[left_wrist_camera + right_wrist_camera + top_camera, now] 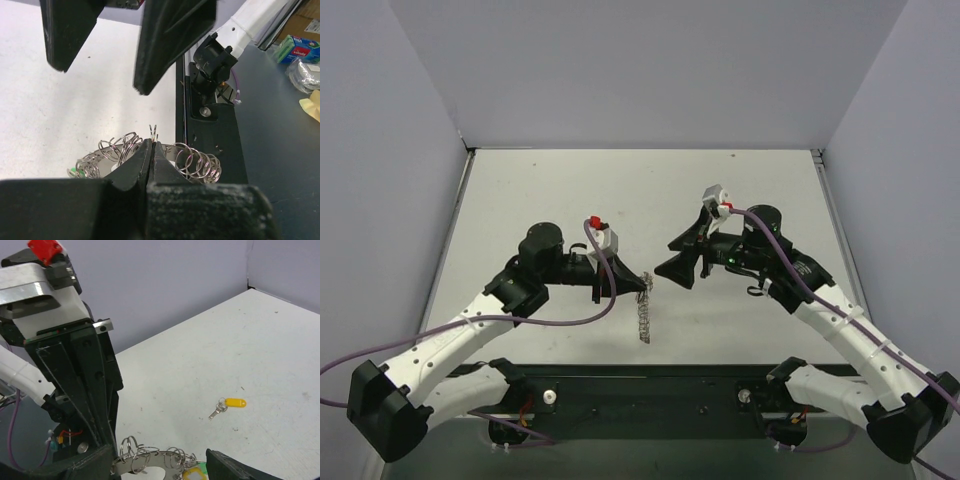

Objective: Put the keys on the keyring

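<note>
Two grippers: your left gripper [642,285] pinches the keyring [645,318]; your right gripper [667,260], at its 3 o'clock, gapes wide.

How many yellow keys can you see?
2: one yellow key lies alone on the table; another yellow tag sits by the keyring. More may be hidden.

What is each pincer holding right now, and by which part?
The left pincer is shut on the keyring, pinching a wire coil, with more coils spilling either side. The right pincer is open, holding nothing.
</note>
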`<state>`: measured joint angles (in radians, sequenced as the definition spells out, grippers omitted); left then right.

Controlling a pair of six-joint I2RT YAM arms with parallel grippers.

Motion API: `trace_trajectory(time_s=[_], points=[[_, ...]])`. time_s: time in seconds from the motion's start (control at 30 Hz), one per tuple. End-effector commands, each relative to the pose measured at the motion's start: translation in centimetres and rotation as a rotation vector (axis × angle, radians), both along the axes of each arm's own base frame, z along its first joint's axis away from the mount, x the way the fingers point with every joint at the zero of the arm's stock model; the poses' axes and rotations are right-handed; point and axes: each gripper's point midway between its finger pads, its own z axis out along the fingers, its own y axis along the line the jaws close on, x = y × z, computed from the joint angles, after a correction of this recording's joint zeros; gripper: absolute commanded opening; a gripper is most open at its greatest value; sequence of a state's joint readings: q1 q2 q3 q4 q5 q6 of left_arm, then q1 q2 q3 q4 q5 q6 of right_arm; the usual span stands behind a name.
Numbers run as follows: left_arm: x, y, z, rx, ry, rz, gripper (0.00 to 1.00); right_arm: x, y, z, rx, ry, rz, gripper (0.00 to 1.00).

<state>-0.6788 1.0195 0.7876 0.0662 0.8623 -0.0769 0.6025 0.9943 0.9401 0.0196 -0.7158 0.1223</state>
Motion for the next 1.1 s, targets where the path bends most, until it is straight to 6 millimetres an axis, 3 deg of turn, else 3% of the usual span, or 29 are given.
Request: trace_trajectory(time_s=[0.0, 0.13, 0.43, 0.53, 0.57, 0.7, 1.07], points=[[-1.6, 0.0, 2.8, -0.088, -0.168, -0.072, 0.00, 0.2, 0.4, 2.5, 0.052, -0.048, 0.013, 0.67], [-2.1, 0.4, 2.5, -0.111, -0.236, -0.078, 0.00, -0.7, 0.9, 2.6, 0.058, -0.041, 0.075, 0.56], [-2.7, 0.9, 2.7, -0.132, -0.298, -0.075, 0.00, -3.3, 2.2, 2.8, 0.059, -0.015, 0.245, 0.49], [-2.8, 0.8, 2.7, -0.133, -0.301, -0.086, 0.00, -3.8, 2.9, 2.5, 0.051, 0.010, 0.280, 0.28], [-2.9, 0.8, 2.7, -0.133, -0.303, -0.091, 0.00, -3.9, 3.0, 2.4, 0.050, 0.015, 0.289, 0.17], [-3.4, 0.7, 3.1, -0.149, -0.314, -0.117, 0.00, -4.1, 3.7, 2.2, 0.045, 0.035, 0.305, 0.00], [-3.5, 0.7, 3.4, -0.162, -0.332, -0.118, 0.00, -5.7, 4.3, 2.0, 0.051, 0.058, 0.392, 0.00]])
